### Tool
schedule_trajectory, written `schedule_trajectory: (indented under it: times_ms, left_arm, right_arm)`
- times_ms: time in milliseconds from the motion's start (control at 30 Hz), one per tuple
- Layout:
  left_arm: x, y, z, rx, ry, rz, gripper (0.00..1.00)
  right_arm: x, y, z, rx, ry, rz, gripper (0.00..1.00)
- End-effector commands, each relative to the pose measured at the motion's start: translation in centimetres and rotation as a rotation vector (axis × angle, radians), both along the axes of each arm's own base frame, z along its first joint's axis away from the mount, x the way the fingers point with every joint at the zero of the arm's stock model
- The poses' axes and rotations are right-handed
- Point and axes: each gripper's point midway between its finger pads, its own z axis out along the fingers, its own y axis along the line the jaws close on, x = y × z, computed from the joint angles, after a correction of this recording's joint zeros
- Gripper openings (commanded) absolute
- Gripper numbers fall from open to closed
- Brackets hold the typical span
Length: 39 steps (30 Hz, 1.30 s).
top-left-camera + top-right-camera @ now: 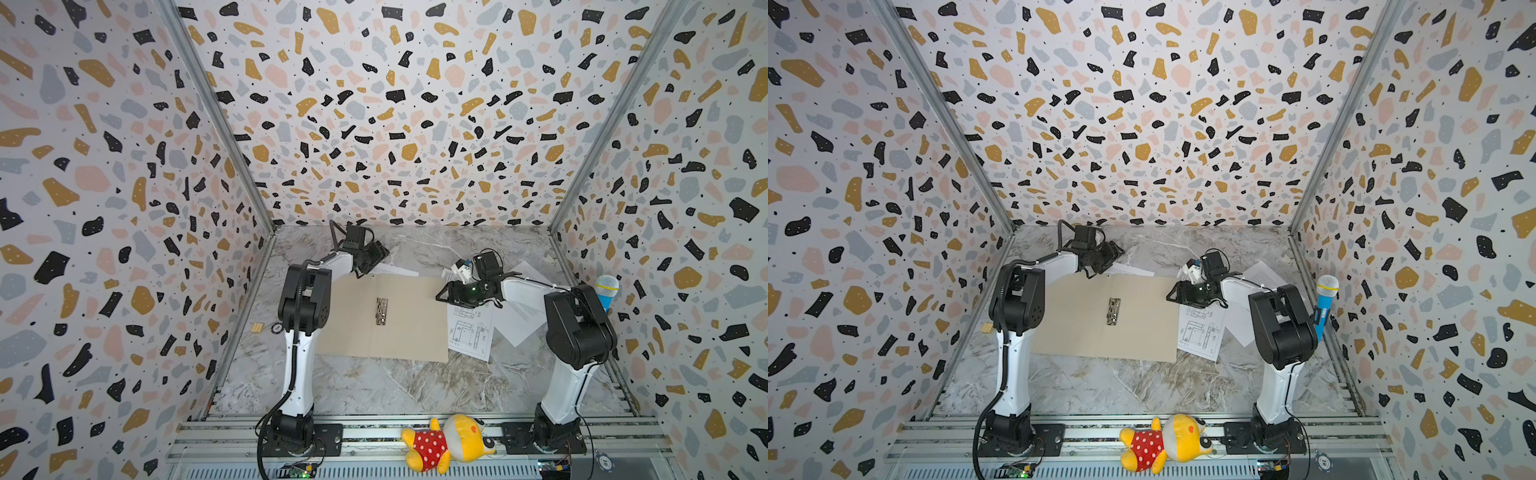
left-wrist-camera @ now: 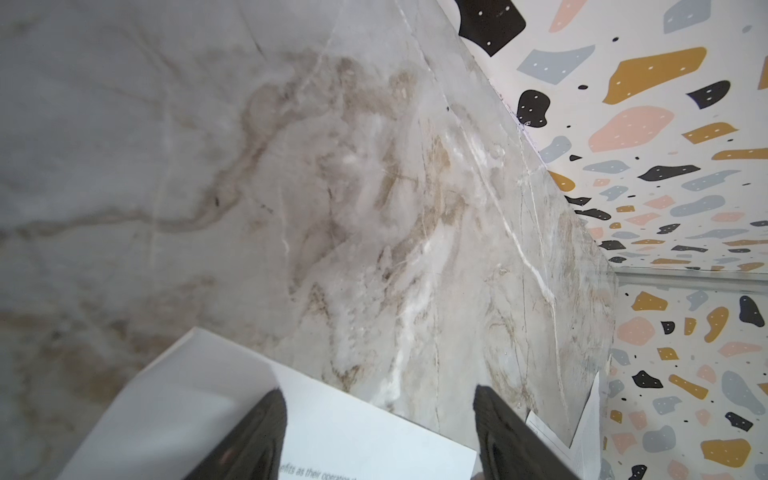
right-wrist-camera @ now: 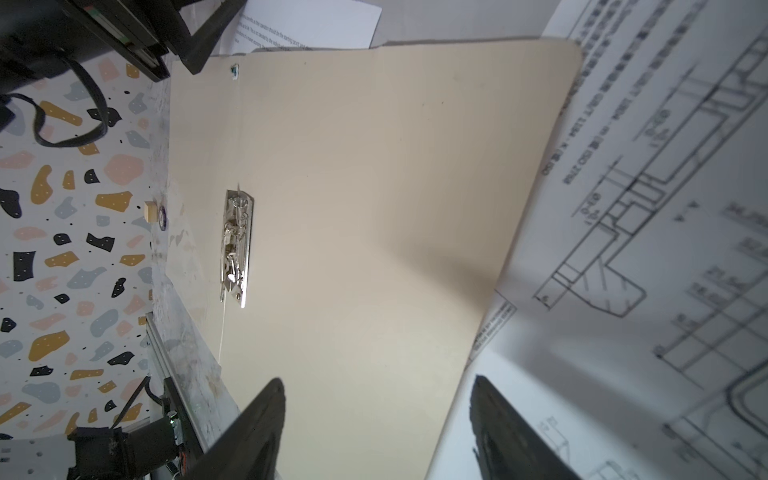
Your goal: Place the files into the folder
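Tan card folder (image 1: pixel 407 332) lies open, flat, mid-frame in both top views, long axis left–right, shiny clip (image 1: pixel 381 311) along its spine. My right claw (image 3: pixel 376 386) gapes empty over its rounded edge and the line-drawing sheet (image 3: pixel 644 249); my left claw (image 2: pixel 380 395), also spread, hovers over a text sheet (image 2: pixel 353 428) legible only in wrist view

Tan folder (image 1: pixel 353 324) open flat, files (image 1: pixel 471 332) nr edges
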Motion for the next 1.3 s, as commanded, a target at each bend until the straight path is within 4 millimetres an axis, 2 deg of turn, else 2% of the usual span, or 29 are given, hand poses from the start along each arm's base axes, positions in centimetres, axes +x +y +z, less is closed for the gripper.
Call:
schedule_trajectory:
  times_ms: [0, 133, 233, 400, 567, 800, 967, 1033, 1267]
  left_arm:
    - [-0.1, -0.1, -1.8, 0.008, 0.026, 0.020, 0.73]
    - [0.4, -0.1, -1.7, 0.007, 0.022, 0.025, 0.74]
    - [0.6, -0.1, -1.6, 0.006, 0.018, 0.031, 0.73]
    - [0.7, 0.0, -1.7, 0.009, 0.016, 0.036, 0.74]
    - [0.8, 0.1, -1.6, 0.018, 0.014, 0.027, 0.74]
    - [1.4, -0.2, 2.4, 0.037, -0.053, -0.040, 0.77]
    - [0.7, -0.2, 4.5, 0.044, -0.071, -0.089, 0.79]
    - [0.3, -0.3, 4.5, 0.043, -0.065, -0.103, 0.79]
    - [-1.7, -0.1, 2.3, 0.077, 0.013, -0.147, 0.79]
  right_arm:
    - [1.1, 1.2, 1.7, 0.008, -0.050, 0.012, 0.72]
    - [0.9, 3.3, 1.7, -0.005, -0.073, 0.066, 0.73]
    - [0.7, 4.1, 1.4, -0.001, -0.068, 0.090, 0.74]
    - [0.0, 4.7, -0.1, -0.035, -0.034, 0.141, 0.74]
    - [-0.6, 3.9, -2.3, -0.118, 0.000, 0.165, 0.74]
    - [-0.9, 3.2, -3.3, -0.166, 0.011, 0.174, 0.73]
    - [-1.2, 3.1, -3.4, -0.171, 0.008, 0.184, 0.72]
    - [-1.4, 3.1, -3.5, -0.171, 0.009, 0.189, 0.72]
    - [-1.2, 3.2, -3.3, -0.162, 0.009, 0.179, 0.72]
